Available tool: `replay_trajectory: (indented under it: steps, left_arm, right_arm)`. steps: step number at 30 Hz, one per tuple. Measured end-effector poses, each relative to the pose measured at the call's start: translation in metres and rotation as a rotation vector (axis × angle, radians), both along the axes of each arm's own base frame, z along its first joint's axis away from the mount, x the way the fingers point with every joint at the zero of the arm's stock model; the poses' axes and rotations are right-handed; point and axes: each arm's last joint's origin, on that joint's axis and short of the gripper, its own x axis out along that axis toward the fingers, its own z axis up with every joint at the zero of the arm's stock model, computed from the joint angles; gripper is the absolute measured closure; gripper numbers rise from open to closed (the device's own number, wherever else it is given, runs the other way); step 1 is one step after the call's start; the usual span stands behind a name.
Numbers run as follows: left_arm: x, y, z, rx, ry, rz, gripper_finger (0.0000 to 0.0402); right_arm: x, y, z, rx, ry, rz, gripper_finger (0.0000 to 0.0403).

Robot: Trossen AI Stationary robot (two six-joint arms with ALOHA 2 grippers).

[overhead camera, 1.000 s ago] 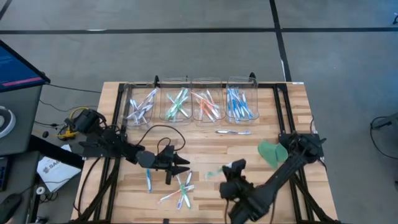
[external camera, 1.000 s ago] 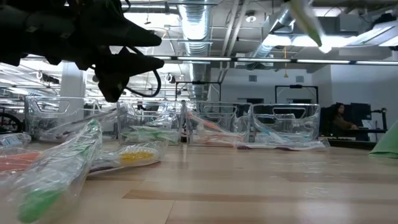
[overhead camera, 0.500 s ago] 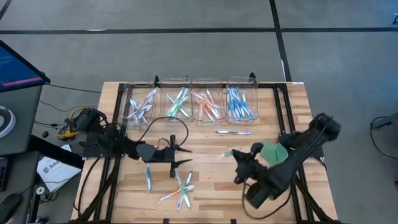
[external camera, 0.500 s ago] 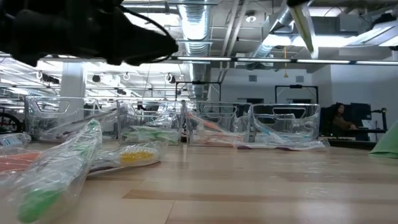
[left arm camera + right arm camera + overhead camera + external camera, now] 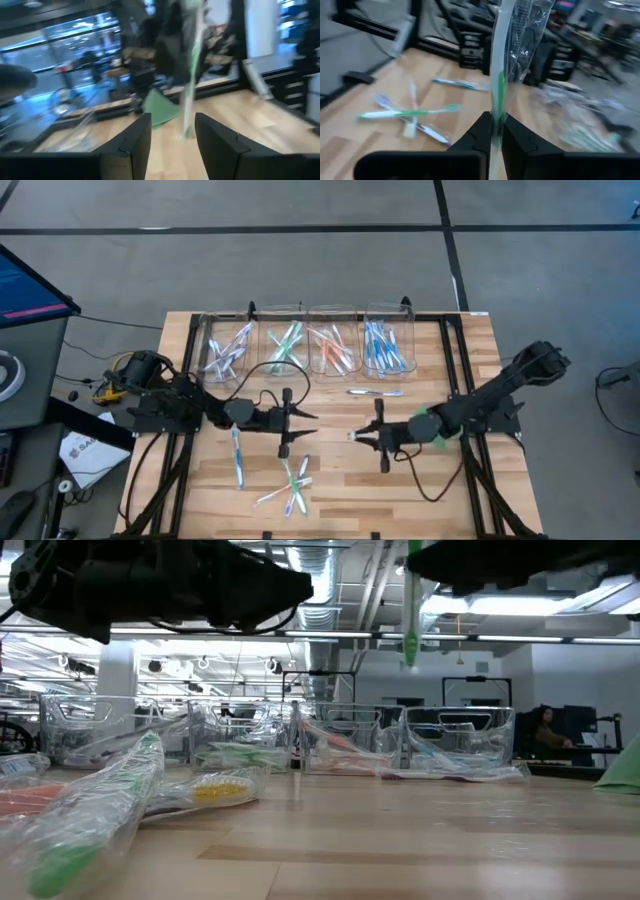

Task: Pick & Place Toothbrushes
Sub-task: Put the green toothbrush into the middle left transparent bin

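my right gripper [image 5: 494,131] is clamped on a green toothbrush [image 5: 496,95] standing upright, and my open left gripper [image 5: 172,132] faces it, just beyond its fingertips.

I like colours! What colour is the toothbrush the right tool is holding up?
Green and white, inside a clear wrapper. The right wrist view shows the toothbrush best, pinched in the right tool.

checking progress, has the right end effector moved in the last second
Yes. The right end effector, shut on a green toothbrush, has travelled up-table from the near edge toward the bins.
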Motion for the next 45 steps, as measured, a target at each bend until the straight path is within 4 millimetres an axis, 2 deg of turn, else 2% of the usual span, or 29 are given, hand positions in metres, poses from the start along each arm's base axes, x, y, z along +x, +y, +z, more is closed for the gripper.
replay_trajectory:
  steps: [5, 9, 17, 23, 28, 37, 45]
  left_arm:
    - [0.004, 0.000, 0.004, -0.066, -0.013, -0.030, 0.0257]
    - [0.005, -0.001, 0.006, -0.133, -0.017, -0.053, 0.0251]
    - [0.004, -0.005, 0.006, -0.193, -0.011, -0.082, 0.0198]
    - [0.004, -0.004, 0.006, -0.192, -0.012, -0.078, 0.0156]
    - [0.008, -0.002, 0.009, -0.189, -0.027, -0.069, 0.0137]
    - [0.008, -0.001, 0.009, -0.186, -0.025, -0.058, 0.0141]
    - [0.011, 0.009, 0.010, -0.187, -0.034, -0.017, 0.0142]
  right_arm:
    - [0.020, -0.020, -0.013, 0.047, 0.010, 0.097, 0.0387]
    - [0.041, -0.026, -0.014, 0.065, 0.015, 0.142, 0.0391]
    - [0.067, -0.032, -0.008, 0.013, 0.091, 0.168, 0.0382]
    - [0.072, -0.040, -0.005, 0.001, 0.107, 0.143, 0.0390]
    - [0.073, -0.046, -0.006, -0.002, 0.111, 0.128, 0.0382]
    - [0.074, -0.050, -0.005, -0.001, 0.111, 0.117, 0.0391]
    - [0.074, -0.051, -0.006, -0.001, 0.111, 0.112, 0.0382]
